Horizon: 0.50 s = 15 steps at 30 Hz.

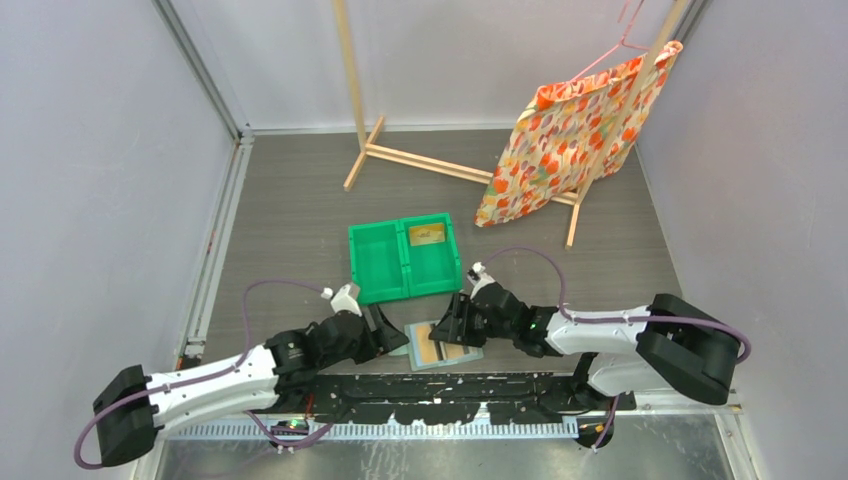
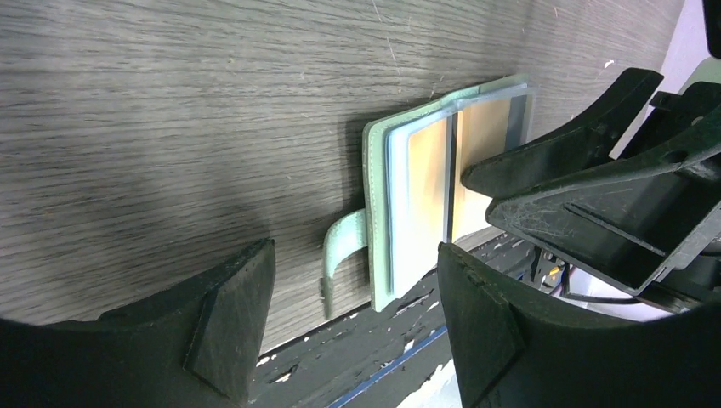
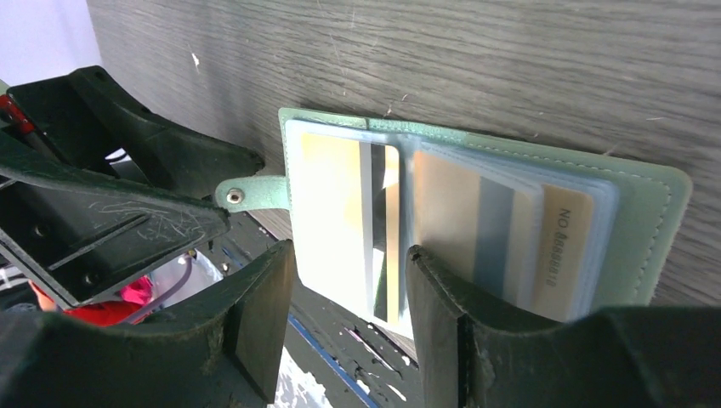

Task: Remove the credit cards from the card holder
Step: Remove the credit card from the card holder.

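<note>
The card holder [image 1: 446, 348] lies open on the table's near edge, between my two grippers. It is mint green outside, with clear sleeves holding tan credit cards [image 3: 330, 200]. More cards [image 3: 476, 223] are stacked in the right-hand sleeves. My left gripper [image 1: 393, 336] is open and empty, just left of the holder, near its snap strap [image 2: 342, 246]. My right gripper [image 1: 456, 322] is open over the holder's left half, its fingers [image 3: 442, 314] either side of the left page's near edge. In the left wrist view the holder [image 2: 378, 212] lies ahead of the open left gripper [image 2: 353, 319].
A green two-compartment bin [image 1: 380, 262] stands just behind the holder, with one tan card [image 1: 427, 235] in its right compartment. A wooden rack [image 1: 420, 160] with a floral bag [image 1: 570, 140] on a hanger stands at the back. The black arm base [image 1: 440, 395] runs along the front edge.
</note>
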Each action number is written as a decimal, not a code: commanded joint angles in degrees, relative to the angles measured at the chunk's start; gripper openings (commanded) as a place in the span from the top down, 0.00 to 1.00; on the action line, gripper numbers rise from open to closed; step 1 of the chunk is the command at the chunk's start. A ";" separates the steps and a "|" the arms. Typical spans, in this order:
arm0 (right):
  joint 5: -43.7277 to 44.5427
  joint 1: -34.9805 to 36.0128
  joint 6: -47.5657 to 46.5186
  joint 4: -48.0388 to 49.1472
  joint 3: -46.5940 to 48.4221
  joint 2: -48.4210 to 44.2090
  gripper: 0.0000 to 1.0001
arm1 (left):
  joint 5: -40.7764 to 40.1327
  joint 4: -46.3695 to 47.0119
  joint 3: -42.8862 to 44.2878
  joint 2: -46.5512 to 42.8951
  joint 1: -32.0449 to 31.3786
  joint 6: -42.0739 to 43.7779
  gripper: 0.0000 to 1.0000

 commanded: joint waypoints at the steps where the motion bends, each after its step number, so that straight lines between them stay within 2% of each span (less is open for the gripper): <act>1: 2.40 -1.12 -2.85 -4.09 0.12 -2.99 0.43 | 2.89 4.97 -0.66 2.80 0.18 0.87 0.28; 3: 2.33 -1.38 -3.19 -4.61 0.04 -3.23 0.43 | 3.29 8.20 -1.38 4.49 0.14 0.07 0.29; 8: 1.31 -1.38 -2.51 -2.65 -0.78 -1.66 0.43 | 2.62 10.08 -0.51 8.53 0.14 0.45 0.39; 15: 1.19 -1.39 -1.26 1.22 -2.14 0.81 0.43 | 3.99 21.81 -0.47 14.66 0.17 0.82 0.41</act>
